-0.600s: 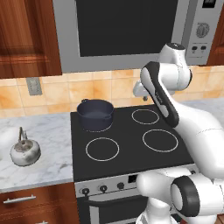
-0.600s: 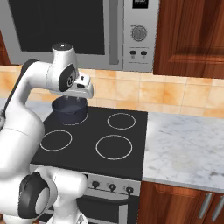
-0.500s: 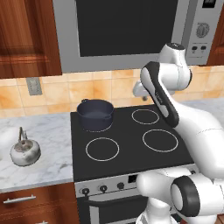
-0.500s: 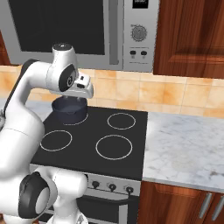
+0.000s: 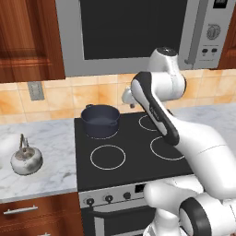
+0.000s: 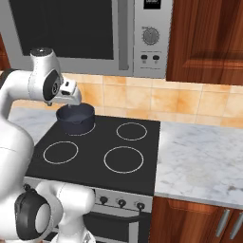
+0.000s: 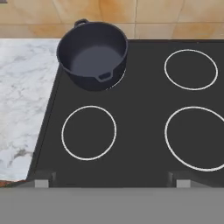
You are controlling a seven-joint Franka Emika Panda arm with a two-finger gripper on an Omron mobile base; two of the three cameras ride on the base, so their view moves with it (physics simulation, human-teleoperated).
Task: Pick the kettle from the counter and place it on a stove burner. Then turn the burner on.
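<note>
The small silvery kettle (image 5: 26, 159) stands upright on the white marble counter (image 5: 51, 138) left of the black cooktop. My gripper (image 5: 127, 100) hangs above the front of the cooktop, nearer me than the dark pot (image 5: 100, 120), far from the kettle. In the right base view the gripper (image 6: 73, 98) appears over the pot (image 6: 75, 118). In the hand view the gripper (image 7: 111, 183) is open and holds nothing, its fingertips (image 7: 41, 182) wide apart over the front left stove burner (image 7: 89, 132). That ring (image 5: 108, 156) is bare.
The dark pot (image 7: 93, 54) sits on the back left burner. Three other rings are bare, such as the front right one (image 6: 123, 159). Knobs (image 5: 109, 198) line the stove front. A microwave (image 5: 133, 27) hangs above. More marble counter (image 6: 199, 156) lies right of the stove.
The arm has swung left, carrying the open gripper toward the pot. The kettle and the pot have not moved.
</note>
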